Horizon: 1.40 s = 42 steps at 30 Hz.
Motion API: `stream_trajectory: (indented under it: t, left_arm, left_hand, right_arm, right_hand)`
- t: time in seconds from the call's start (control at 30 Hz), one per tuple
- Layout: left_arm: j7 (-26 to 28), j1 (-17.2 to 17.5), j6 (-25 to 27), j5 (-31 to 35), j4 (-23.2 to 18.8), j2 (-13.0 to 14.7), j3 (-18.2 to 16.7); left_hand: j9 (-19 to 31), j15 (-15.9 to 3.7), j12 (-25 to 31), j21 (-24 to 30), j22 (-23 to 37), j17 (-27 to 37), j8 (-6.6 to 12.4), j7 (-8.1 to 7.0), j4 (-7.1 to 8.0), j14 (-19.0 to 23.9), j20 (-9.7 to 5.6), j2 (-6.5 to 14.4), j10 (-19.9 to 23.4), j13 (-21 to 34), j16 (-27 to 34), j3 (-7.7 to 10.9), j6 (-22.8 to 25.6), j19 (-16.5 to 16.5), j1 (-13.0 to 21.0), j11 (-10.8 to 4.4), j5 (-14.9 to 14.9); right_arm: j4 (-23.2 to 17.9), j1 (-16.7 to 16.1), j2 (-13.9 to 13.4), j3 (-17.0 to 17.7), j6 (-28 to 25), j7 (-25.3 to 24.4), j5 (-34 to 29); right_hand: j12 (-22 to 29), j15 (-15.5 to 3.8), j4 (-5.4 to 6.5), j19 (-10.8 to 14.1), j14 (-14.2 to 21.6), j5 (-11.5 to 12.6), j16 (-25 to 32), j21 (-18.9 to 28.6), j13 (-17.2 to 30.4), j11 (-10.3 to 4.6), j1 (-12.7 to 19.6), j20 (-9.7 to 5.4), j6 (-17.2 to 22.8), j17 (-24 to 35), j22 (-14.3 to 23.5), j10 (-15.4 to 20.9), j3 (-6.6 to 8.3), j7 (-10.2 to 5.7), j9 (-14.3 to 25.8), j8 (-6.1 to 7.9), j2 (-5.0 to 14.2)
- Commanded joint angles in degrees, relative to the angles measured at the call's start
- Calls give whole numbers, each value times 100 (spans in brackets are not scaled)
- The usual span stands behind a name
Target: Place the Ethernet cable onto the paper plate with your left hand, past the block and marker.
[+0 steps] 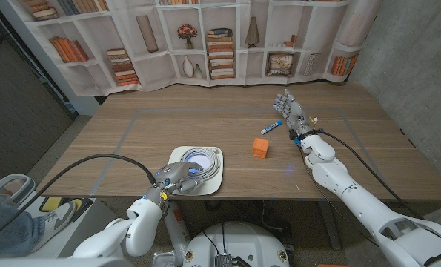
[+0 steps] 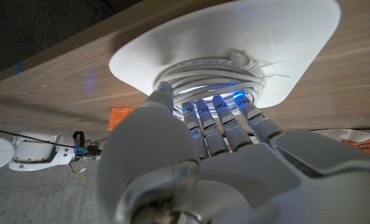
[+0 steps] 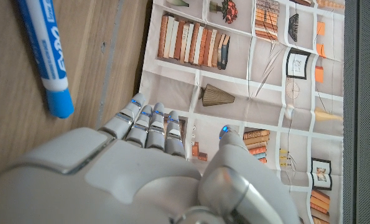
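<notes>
The white Ethernet cable (image 1: pixel 203 162) lies coiled on the paper plate (image 1: pixel 177 153) near the table's front edge. My left hand (image 1: pixel 177 176) reaches over the plate's near rim. In the left wrist view its thumb and fingertips (image 2: pixel 225 112) press against the coil (image 2: pixel 212 71) on the plate (image 2: pixel 278 31). The orange block (image 1: pixel 260 147) sits right of the plate, with the blue marker (image 1: pixel 271 127) beyond it. My right hand (image 1: pixel 290 111) stands open just past the marker (image 3: pixel 48 56), fingers apart and holding nothing.
A bookshelf backdrop hangs behind the table's far edge. Bare wood stretches left of and beyond the plate. A dark cable runs from my left arm across the front left corner. The block (image 2: pixel 119 117) shows beside the plate in the left wrist view.
</notes>
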Motion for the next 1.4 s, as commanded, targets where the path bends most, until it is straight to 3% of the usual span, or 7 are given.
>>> stream_trajectory:
  t: [0.03,0.63,1.1,1.4]
  left_arm:
    - [74,-36,-77,-113,-23,59,-2]
    - [144,-71,7,-49,-111,123,24]
    - [43,-174,66,0,-155,170,47]
    - [217,-27,44,-103,-174,194,-124]
  left_hand:
    - [32,83,9,-55,-5,13,-6,20,44,-135,53,-2,-194,29,-5,-29,-128,-121,-118,56,41]
    - [37,155,35,-138,3,19,-4,190,117,-416,236,-44,-540,31,6,-128,-515,-320,-296,159,75]
    - [38,188,46,-184,6,20,15,195,129,-546,271,-47,-661,30,7,-149,-607,-438,-332,170,95]
    - [38,192,59,-198,8,21,33,208,139,-581,275,-40,-691,30,16,-157,-616,-476,-353,164,103]
  right_arm:
    - [43,-6,-8,18,-3,39,35]
    - [130,30,14,18,24,79,42]
    - [114,-18,-1,53,95,95,59]
    - [38,-7,-20,51,78,67,35]
  right_hand:
    - [9,2,-33,44,40,-29,1,-2,27,-11,47,-10,70,20,34,48,35,-10,28,-9,18]
    - [16,-19,-57,83,73,-30,5,2,27,-11,85,-22,84,14,35,73,58,-16,28,-6,38]
    - [15,-17,-67,88,79,-35,3,-5,27,-10,101,-22,83,13,35,77,69,-14,27,-8,49]
    - [13,-17,-72,90,79,-39,1,-8,27,-13,106,-18,87,13,36,74,73,-11,27,-8,51]
